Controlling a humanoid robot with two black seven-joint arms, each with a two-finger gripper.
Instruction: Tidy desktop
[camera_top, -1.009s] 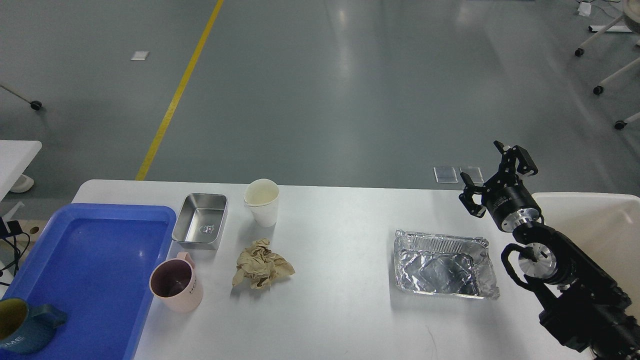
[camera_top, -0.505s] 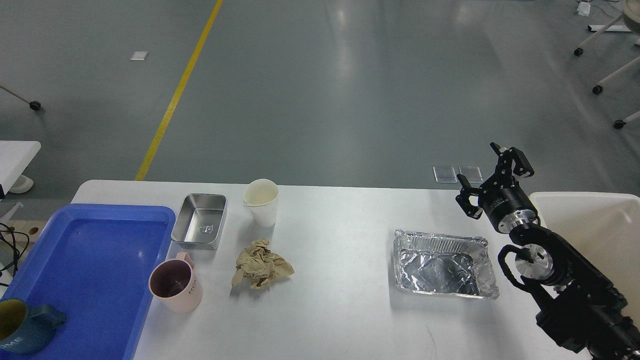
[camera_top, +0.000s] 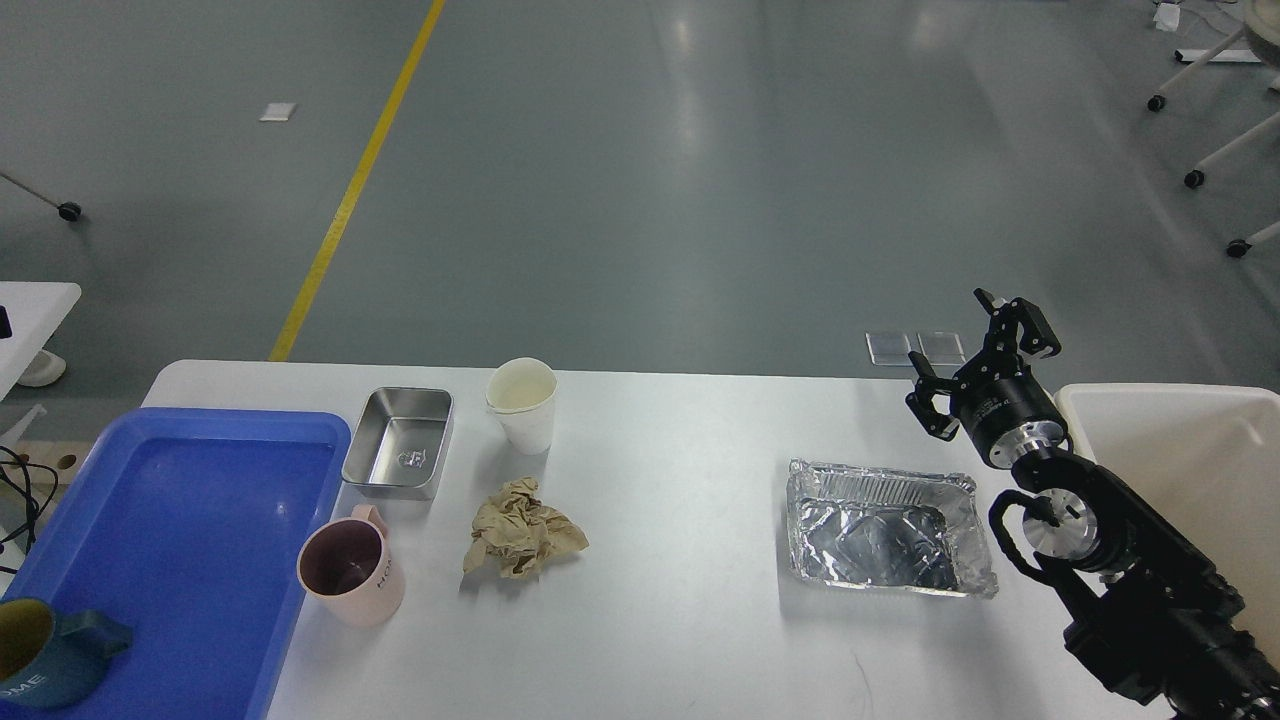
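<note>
Risk: right gripper (camera_top: 975, 352), fingers spread and empty above the worktop (camera_top: 680, 600), may crush the thin foil tray (camera_top: 885, 528) when grasping.

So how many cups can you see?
3: a pink mug beside the blue tray, a dark blue mug in that tray, and a white paper cup farther back.

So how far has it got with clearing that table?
Early on. Only the blue mug sits in the blue tray. The right gripper hovers open and empty above the foil container. Left on the desktop: pink mug, steel box, paper cup, crumpled paper, foil container.
</note>
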